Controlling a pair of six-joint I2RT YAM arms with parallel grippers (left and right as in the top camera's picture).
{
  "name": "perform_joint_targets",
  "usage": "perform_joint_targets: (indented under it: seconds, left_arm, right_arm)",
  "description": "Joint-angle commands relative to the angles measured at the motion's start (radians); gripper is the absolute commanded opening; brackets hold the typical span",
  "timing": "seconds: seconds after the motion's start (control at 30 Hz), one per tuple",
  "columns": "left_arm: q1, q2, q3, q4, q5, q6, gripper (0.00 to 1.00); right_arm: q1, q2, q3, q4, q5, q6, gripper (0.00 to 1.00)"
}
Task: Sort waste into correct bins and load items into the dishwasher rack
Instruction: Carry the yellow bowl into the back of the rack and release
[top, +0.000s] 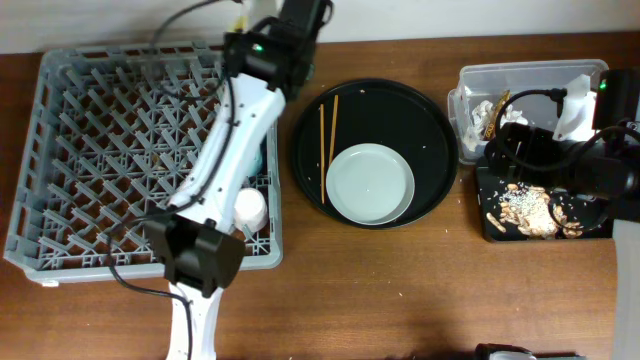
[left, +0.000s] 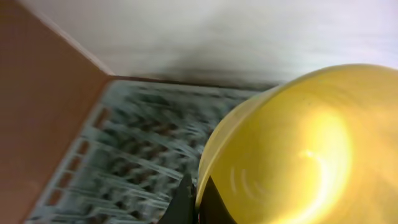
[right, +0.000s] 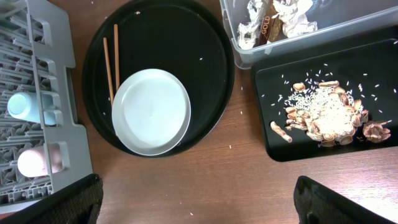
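In the left wrist view my left gripper (left: 198, 198) is shut on the rim of the yellow bowl (left: 292, 155), held above the far edge of the grey dishwasher rack (left: 124, 155), (top: 100, 130). Inside the rack stand a light blue cup (right: 22, 106) and a pink-white cup (right: 37, 160), (top: 250, 208). The pale grey plate (top: 370, 183), (right: 151, 112) and the wooden chopsticks (top: 328, 140), (right: 112, 59) lie on the round black tray (top: 440, 120). My right gripper (right: 205, 205) hangs open and empty high over the table. Tissue (right: 255, 22) and a gold wrapper (right: 268, 28) lie in the clear tub (right: 311, 38). Food scraps (right: 323, 112) cover the black rectangular tray (right: 273, 99).
The left arm (top: 235, 140) stretches across the rack's right side from the front edge to the back. The right arm (top: 560, 160) hovers over the two bins at the right. Loose rice grains dot the wood between the round tray and the bins.
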Motion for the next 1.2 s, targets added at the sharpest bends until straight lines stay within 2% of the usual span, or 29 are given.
perform_joint_targets:
  seconds: [0.0, 0.17, 0.37, 0.6, 0.77, 1.03, 1.17]
  left_arm:
    - [0.069, 0.02, -0.003, 0.08, -0.189, -0.005, 0.0]
    - [0.082, 0.136, -0.003, 0.15, -0.39, -0.011, 0.0]
    - [0.082, 0.274, -0.003, 0.179, -0.409, -0.011, 0.0]
    - [0.082, 0.356, -0.003, 0.171, -0.409, -0.011, 0.0]
    - [0.083, 0.378, -0.002, 0.158, -0.517, -0.011, 0.0]
    - [0.082, 0.379, -0.002, 0.151, -0.446, -0.014, 0.0]
    - [0.06, 0.379, -0.002, 0.13, -0.364, -0.014, 0.02]
  right_arm:
    - [-0.006, 0.002, -0.006, 0.003, 0.012, 0.004, 0.99]
    - [-0.006, 0.002, -0.006, 0.002, 0.012, 0.003, 0.99]
    - [-0.005, 0.002, -0.006, -0.004, 0.012, 0.003, 0.98]
    - [-0.006, 0.002, -0.006, -0.006, 0.012, 0.003, 0.98]
    - [-0.006, 0.002, -0.006, -0.005, 0.012, 0.003, 0.99]
    - [-0.006, 0.002, -0.006, -0.008, 0.012, 0.003, 0.99]
    - [-0.006, 0.002, -0.006, -0.007, 0.013, 0.003, 0.98]
